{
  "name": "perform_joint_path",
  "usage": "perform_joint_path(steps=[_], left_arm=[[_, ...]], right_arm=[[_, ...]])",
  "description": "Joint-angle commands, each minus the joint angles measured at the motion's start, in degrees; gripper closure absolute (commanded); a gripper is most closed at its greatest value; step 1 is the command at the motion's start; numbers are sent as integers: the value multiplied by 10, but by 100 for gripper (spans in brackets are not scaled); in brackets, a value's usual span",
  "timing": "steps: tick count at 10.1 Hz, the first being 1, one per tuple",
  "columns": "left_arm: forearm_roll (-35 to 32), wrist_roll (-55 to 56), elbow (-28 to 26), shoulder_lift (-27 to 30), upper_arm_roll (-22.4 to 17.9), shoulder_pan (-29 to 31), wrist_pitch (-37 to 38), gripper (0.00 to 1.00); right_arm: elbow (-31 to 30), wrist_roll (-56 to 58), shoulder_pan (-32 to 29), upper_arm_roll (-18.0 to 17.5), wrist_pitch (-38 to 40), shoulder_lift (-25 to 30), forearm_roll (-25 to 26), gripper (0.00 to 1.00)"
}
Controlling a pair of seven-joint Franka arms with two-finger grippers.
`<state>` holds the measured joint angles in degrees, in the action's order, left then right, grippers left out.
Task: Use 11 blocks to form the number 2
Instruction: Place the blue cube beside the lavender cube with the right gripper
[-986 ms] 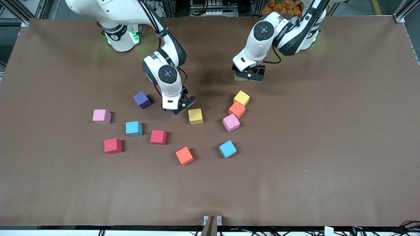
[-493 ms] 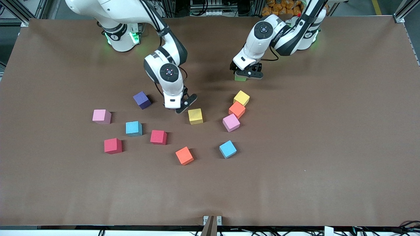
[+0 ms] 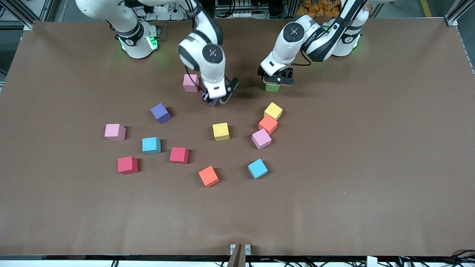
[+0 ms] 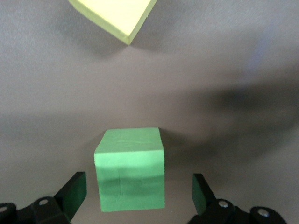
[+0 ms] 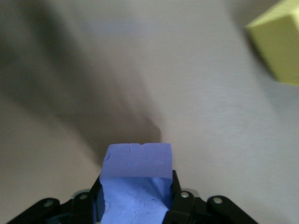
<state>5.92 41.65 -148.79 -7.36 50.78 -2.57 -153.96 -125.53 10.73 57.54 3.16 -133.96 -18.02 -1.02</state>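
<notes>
Step in hand: carry the purple block (image 5: 136,186) level and set it square, flush beside the pink block (image 3: 190,82).

Right gripper (image 3: 216,99): jaws clamped on the purple block (airborne, beside the pink block).

Left gripper (image 3: 276,80): jaws wide, straddling the green block (image 4: 130,169), not touching it.

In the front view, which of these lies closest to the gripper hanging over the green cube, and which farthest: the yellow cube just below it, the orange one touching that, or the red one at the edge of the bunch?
From the left gripper, open around the green cube:
1. Yellow cube, nearest, just toward the front camera.
2. Orange cube, touching the yellow one, nearer the camera again.
3. Red cube, farthest, toward the right arm's end of the table.
</notes>
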Motion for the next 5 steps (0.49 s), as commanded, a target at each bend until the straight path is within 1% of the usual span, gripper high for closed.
perform_joint_path(steps=[1,3,5], left_arm=[[-16,-9,-15,-7,2,5,-24,0],[-16,-8,-12,-22,2,5,-43,0],[-21,-8,-12,-34,0,4,-53,0]], right_arm=[[-43,10,55,5,3,38,21,100],[-67,13,67,4,1,56,61,100],[-84,52,70,4,-9,65,64,100]])
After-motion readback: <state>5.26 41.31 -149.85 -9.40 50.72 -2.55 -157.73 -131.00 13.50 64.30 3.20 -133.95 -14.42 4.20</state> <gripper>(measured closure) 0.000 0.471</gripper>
